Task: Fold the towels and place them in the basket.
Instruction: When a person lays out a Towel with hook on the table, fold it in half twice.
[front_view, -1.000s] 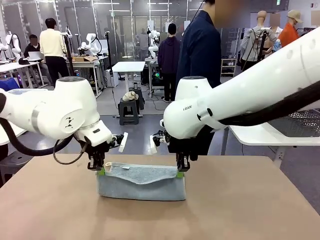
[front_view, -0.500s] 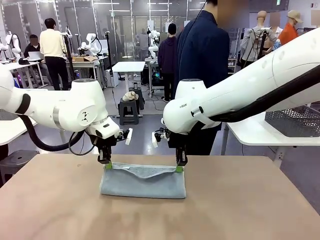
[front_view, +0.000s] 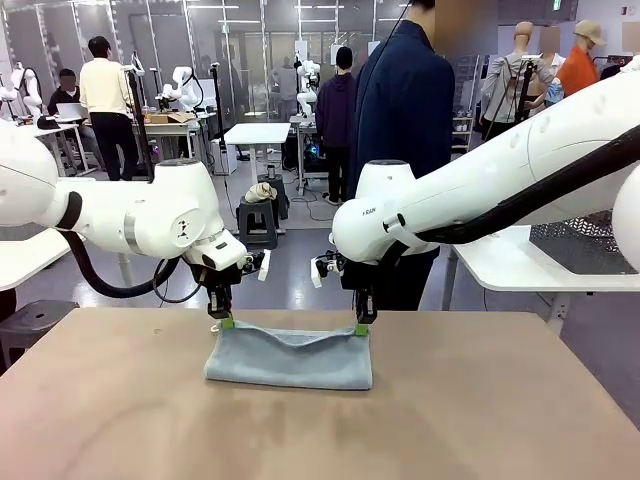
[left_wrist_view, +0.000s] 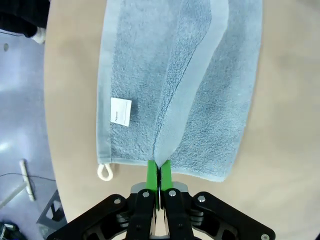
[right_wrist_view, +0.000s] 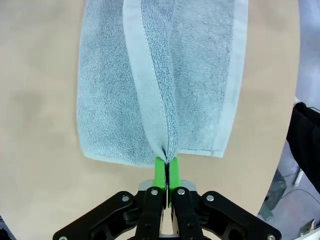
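Observation:
A pale grey-blue towel (front_view: 290, 360) lies folded over itself on the brown table (front_view: 320, 430). My left gripper (front_view: 227, 322) is shut on its upper left corner, and my right gripper (front_view: 360, 328) is shut on its upper right corner; the raised edge sags between them. In the left wrist view the green fingertips (left_wrist_view: 152, 170) pinch the towel (left_wrist_view: 180, 90) edge beside a white label and a small loop. In the right wrist view the fingertips (right_wrist_view: 160, 167) pinch a bunched hem of the towel (right_wrist_view: 160, 80). A dark grey lattice basket (front_view: 585, 245) sits on a white side table at the right.
A person in a dark jacket (front_view: 405, 110) stands just beyond the table's far edge, behind my right arm. The white side table (front_view: 540, 270) lies to the right. Bare tabletop stretches in front of the towel and to both sides.
Both grippers carried the towel's held edge away from me, toward the table's far side, and a little right. The towel now lies flatter, with the fold drawn over.

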